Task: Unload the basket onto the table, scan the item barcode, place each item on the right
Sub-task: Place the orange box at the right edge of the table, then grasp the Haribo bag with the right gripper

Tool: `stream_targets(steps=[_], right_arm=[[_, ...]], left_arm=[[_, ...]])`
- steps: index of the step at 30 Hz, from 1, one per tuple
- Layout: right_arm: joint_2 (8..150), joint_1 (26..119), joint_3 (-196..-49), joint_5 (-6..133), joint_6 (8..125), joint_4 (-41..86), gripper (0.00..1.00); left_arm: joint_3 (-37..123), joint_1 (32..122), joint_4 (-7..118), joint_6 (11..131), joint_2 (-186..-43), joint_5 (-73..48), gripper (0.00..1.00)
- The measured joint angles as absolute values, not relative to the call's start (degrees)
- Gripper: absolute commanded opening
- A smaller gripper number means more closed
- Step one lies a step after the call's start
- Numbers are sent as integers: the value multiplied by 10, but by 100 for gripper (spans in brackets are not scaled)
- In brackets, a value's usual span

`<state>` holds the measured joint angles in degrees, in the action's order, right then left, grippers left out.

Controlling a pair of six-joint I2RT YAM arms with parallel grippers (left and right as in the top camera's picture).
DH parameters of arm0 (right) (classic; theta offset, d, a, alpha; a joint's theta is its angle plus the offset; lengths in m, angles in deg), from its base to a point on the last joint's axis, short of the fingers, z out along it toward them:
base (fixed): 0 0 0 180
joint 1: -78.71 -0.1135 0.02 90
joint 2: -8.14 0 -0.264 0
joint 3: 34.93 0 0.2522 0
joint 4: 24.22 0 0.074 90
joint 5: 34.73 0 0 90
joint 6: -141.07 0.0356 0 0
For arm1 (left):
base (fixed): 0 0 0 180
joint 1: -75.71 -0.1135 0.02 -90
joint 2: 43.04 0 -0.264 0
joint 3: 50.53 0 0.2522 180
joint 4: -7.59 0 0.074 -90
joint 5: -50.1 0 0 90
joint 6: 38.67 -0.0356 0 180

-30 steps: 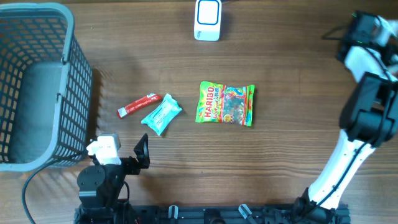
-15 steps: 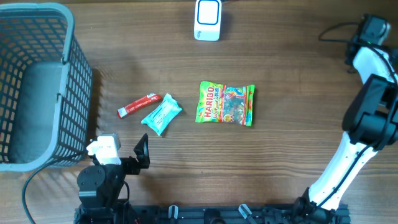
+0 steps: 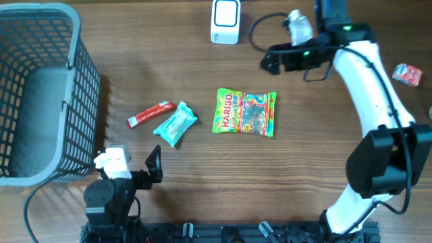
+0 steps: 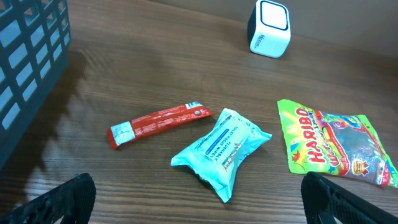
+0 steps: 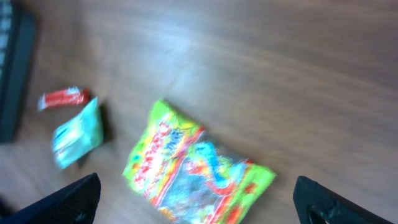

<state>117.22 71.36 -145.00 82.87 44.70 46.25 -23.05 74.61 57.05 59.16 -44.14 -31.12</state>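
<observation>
Swung in from the right edge, the right gripper (image 3: 268,64) now hangs at upper middle of the overhead view, jaws wide and empty. The Haribo bag (image 3: 245,112) lies flat at centre. Reaching for it seems the step in hand; next, descend, pinch an edge, and lift it toward the scanner (image 3: 225,21) at top centre. The left gripper (image 3: 155,165) sits wide open at lower left.

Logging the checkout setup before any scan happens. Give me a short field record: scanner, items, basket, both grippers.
scanner: white, far centre
items: Haribo bag in the middle; teal packet and red stick packet to its left; small red packet far right
basket: grey mesh, left side
left gripper: open, holding nothing, near edge
right gripper: open, holding nothing, between scanner and Haribo bag
</observation>
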Motion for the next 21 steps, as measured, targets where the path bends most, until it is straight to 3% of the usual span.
stream_targets(steps=[6, 12, 20, 21], right_arm=[[1172, 626, -1389, 763, 384, 485, 100], [1172, 540, -1307, 637, 359, 403, 100], [1227, 522, -1266, 553, 353, 363, 100], [1230, 522, -1267, 555, 353, 364, 94]], left_arm=[[-231, 746, 571, 592, -442, -311, 100], [-231, 746, 571, 592, -441, -311, 100], [-231, 746, 571, 592, -441, -311, 100], [-231, 746, 571, 592, -441, -311, 100]])
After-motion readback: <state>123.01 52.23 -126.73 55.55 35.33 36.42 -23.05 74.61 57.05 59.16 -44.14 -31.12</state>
